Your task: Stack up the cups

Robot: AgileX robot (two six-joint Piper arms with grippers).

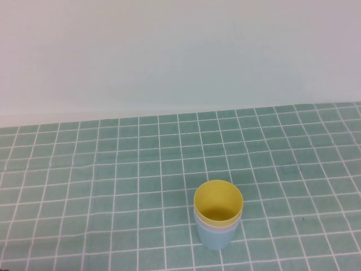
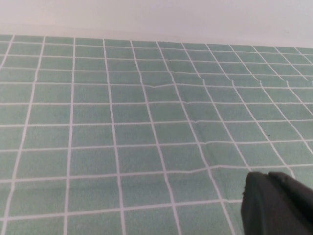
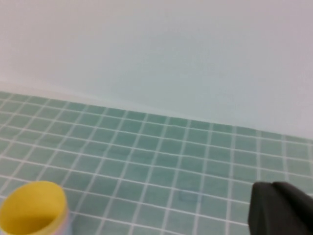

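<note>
The three cups stand nested in one upright stack near the table's front, right of centre. The yellow cup (image 1: 218, 199) is innermost, the pale pink cup (image 1: 210, 224) shows as a thin band below its rim, and the light blue cup (image 1: 216, 240) is outermost. In the right wrist view the yellow cup (image 3: 32, 209) shows, apart from my right gripper (image 3: 270, 187), which is shut and empty. My left gripper (image 2: 266, 175) is shut and empty over bare cloth. Neither gripper shows in the high view.
A green checked tablecloth (image 1: 113, 169) covers the table up to a plain white wall (image 1: 180, 51) at the back. The cloth has slight wrinkles (image 2: 161, 85) in the left wrist view.
</note>
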